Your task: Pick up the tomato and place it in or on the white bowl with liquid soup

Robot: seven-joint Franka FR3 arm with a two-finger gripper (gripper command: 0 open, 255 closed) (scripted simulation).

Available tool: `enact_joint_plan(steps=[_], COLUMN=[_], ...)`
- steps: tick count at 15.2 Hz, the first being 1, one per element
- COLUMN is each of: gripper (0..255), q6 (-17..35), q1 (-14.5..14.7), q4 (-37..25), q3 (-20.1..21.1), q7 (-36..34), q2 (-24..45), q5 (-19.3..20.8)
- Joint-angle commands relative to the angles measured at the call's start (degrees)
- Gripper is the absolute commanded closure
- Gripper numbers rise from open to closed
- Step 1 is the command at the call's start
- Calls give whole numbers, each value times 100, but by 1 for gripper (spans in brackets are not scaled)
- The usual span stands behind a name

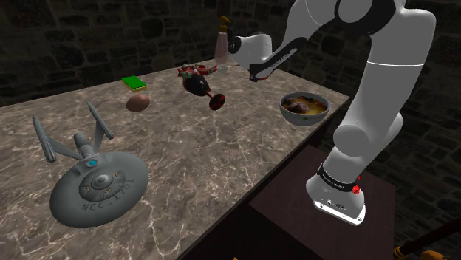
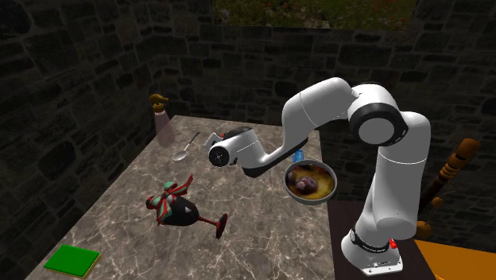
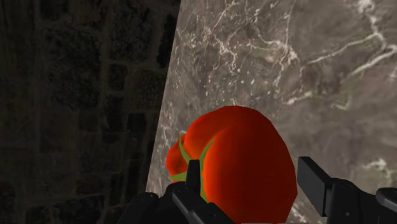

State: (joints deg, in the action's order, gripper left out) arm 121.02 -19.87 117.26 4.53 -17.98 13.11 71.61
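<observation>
The gripper point(image 3: 247, 183) clasped the tomato point(image 3: 236, 159), apparently lifted off the table, leaving the carry to the soup bowl point(image 1: 301, 119), right of centre.

- Arm point(image 1: 384, 81): smooth white shells, thick and rounded like bent tubes.
- Joints point(image 2: 373, 123): dark grey to black rings and caps set between the white shells.
- Base point(image 1: 338, 198): a white foot plate under a black band that carries small white lettering, with a small red spot beside the band.
- Wrist housing point(image 2: 234, 151): white, with a dark round disc on one side.
- Gripper point(image 3: 245, 184): all black, with blocky, angular, flat-faced fingers point(image 3: 331, 191).
- Stand point(image 1: 295, 210): a plain dark box.
</observation>
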Motion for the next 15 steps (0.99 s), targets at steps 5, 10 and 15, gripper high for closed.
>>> enact_joint_plan(steps=[5,10,15], gripper=[255,255,255], q6=[-130,-243,-368], q1=[-1,-5,-5], q4=[-63,-152,-269], q3=[35,56,74], q7=[353,658,962], q2=[-268,-469,-648], q5=[-213,-385,-549])
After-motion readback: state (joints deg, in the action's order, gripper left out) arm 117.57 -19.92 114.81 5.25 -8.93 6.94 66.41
